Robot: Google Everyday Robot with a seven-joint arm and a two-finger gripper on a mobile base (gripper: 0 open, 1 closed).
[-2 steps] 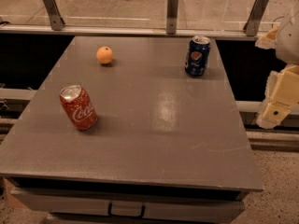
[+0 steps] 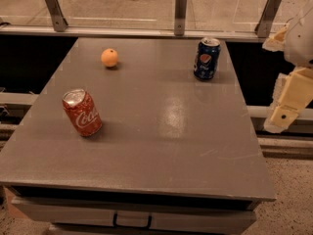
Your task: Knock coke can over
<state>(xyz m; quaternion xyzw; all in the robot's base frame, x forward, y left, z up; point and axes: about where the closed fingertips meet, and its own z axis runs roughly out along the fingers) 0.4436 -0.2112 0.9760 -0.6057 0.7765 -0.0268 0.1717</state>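
Observation:
The red coke can (image 2: pixel 82 112) with white lettering and a silver top stands on the left part of the grey table (image 2: pixel 166 146), leaning slightly in this view. My gripper (image 2: pixel 289 102), cream coloured, hangs at the right edge of the view, just beyond the table's right side and far from the can. Nothing shows in it.
A dark blue Pepsi can (image 2: pixel 206 58) stands at the back right of the table. An orange (image 2: pixel 109 58) lies at the back left. A rail with metal posts (image 2: pixel 180 13) runs behind the table. A drawer handle (image 2: pixel 132 223) shows under the front edge.

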